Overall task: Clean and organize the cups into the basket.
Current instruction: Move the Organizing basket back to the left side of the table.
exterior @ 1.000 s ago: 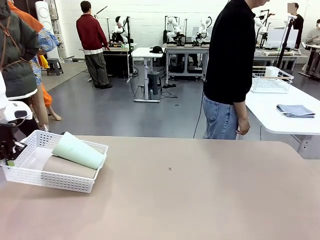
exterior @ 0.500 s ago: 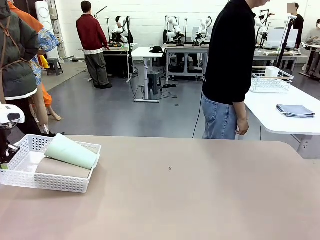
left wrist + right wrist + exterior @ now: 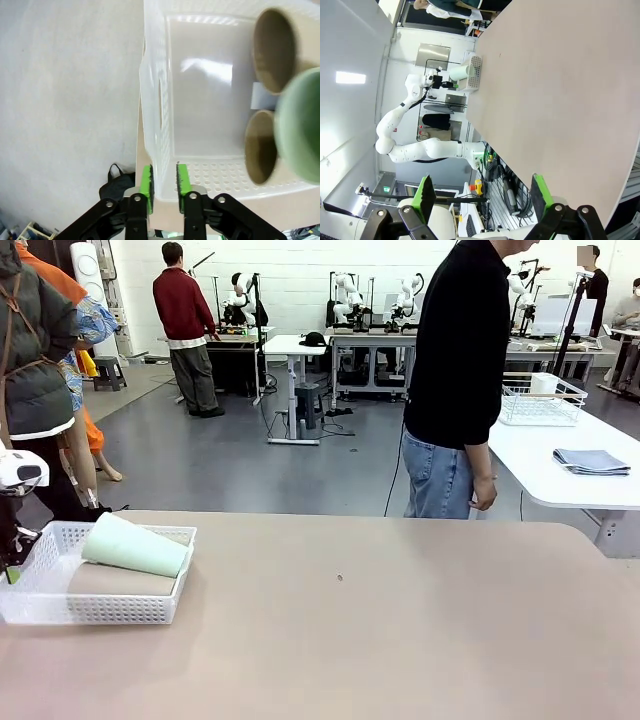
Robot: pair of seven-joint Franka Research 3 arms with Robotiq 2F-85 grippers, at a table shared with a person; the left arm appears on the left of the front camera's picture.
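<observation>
The white lattice basket rests flat on the table's left end. A mint green cup lies in it, on top of a taupe cup. In the left wrist view the basket holds two taupe cups, mouths toward the camera, with the mint cup above them. My left gripper straddles the basket's near rim, its green pads a narrow gap apart. My right gripper hangs wide open and holds nothing, beyond the table's edge.
A person in a black top stands at the far side, arms down. The tan table stretches bare to the right of the basket. A white side table at the right carries a wire basket and a folded cloth.
The basket slid left and dropped from tilted to flat on the table. My left gripper moved left with it, and its jaws have parted slightly.
</observation>
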